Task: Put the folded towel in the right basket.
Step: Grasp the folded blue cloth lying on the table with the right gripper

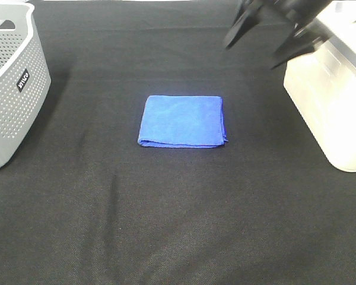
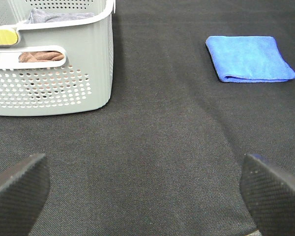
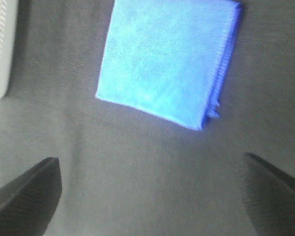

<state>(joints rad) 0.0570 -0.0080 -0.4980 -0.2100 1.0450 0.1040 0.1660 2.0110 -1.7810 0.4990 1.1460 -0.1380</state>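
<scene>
The towel (image 1: 182,121) lies flat midway on a black cloth (image 1: 166,231), between a grey basket (image 1: 12,101), left, and a white basket (image 1: 329,113), right. The right gripper (image 1: 252,54) hangs agape above; the left gripper (image 2: 145,194) gapes too.

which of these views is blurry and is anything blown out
Right wrist view: soft all over, the towel has smeared edges; high view: the right arm is streaked with motion blur and the white basket is washed out; left wrist view: sharp, the tablecloth weave shows clearly.
</scene>
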